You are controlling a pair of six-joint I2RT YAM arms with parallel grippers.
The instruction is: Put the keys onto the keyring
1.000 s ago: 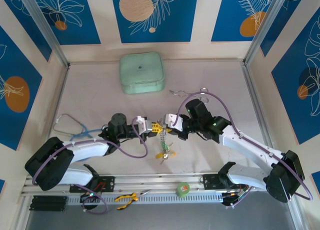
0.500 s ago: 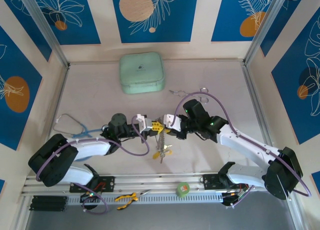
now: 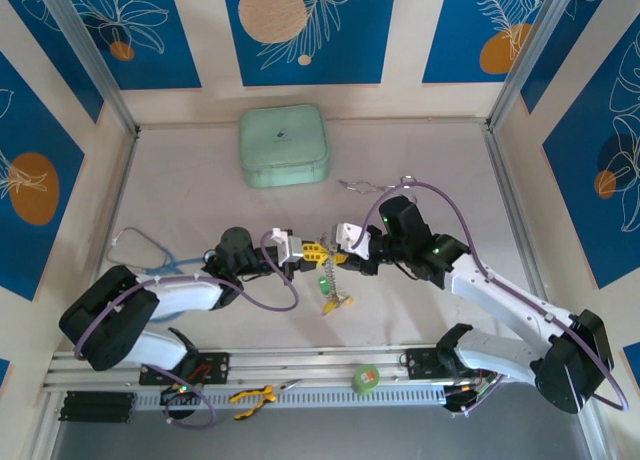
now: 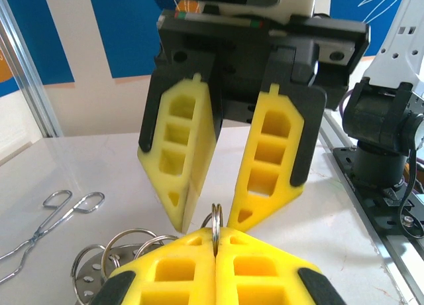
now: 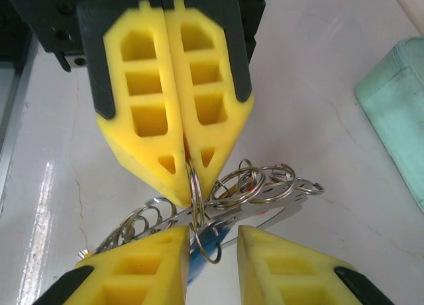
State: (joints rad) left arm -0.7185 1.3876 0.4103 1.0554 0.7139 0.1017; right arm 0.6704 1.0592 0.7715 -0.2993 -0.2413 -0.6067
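My left gripper (image 3: 311, 250) is shut on a thin silvery keyring (image 4: 216, 220), which stands on edge between its yellow fingertips. Seen from the right wrist, the left gripper (image 5: 189, 191) points down with the keyring (image 5: 197, 189) pinched at its tips. Below the ring hangs a bunch of keys (image 5: 265, 185): small silver rings, a flat metal piece and a blue tag (image 5: 207, 244). The keys (image 3: 333, 292) dangle over the table between the arms. My right gripper (image 3: 341, 250) faces the left one, open, its fingers (image 4: 270, 160) either side of the ring without touching it.
A mint-green case (image 3: 285, 146) lies at the back. Silver forceps (image 3: 372, 187) lie behind the right arm, and the forceps (image 4: 54, 215) lie on the table at left in the left wrist view. A blue-tubed stethoscope (image 3: 140, 250) lies far left. A green tape roll (image 3: 367, 378) and yellow pliers (image 3: 253, 396) sit on the front rail.
The right arm has shifted slightly to the right. The hanging bunch of keys has swung, its lower end now further right. The left gripper keeps its hold on the ring.
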